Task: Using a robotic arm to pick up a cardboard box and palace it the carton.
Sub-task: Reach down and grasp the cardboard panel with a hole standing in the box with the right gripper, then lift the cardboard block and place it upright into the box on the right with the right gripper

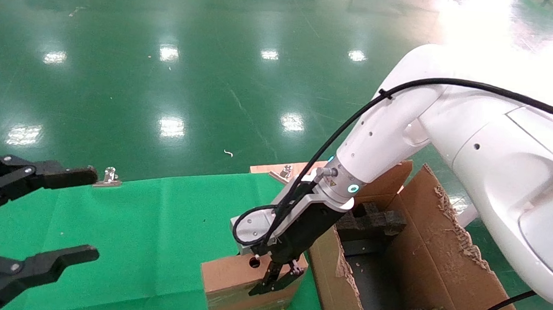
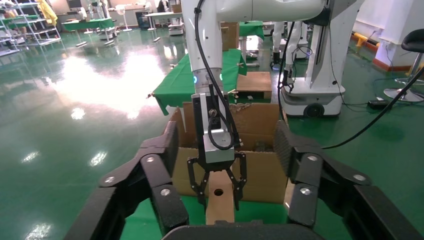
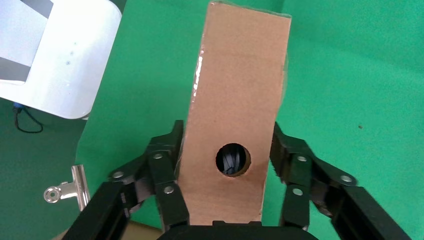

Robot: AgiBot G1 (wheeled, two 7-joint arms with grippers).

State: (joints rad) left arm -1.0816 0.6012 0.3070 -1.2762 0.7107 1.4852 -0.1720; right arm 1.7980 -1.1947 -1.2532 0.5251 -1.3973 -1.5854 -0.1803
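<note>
Box position: cardboard box [image 1: 243, 281] stands on edge on the green-covered counter [image 1: 155, 224], just beside the carton's near wall, narrow side with the round hole facing up.
Right claw: right claw [image 1: 275, 279] sits down over the top of the box, one finger on each broad face; right wrist view shows the pads [image 3: 167, 150] flanking the box [image 3: 235, 115] at the hole end, touching or very nearly so. Reads as still closing on the box, not yet clamped.
Long axis: runs straight away from the claw along the counter; fingers straddle the thin dimension.
Carton: carton [image 1: 426, 243] lies to the robot's right of the box, open top, ragged flaps, black foam inserts [image 1: 374, 220] inside.
Key relation: box beside the carton wall, not over it; judged next move is lift clear of the rim, then shift right.
Risk: torn flap edge could snag the box.
Left claw: left claw [image 1: 28, 220] spread wide, parked at the counter's left, well apart.
</note>
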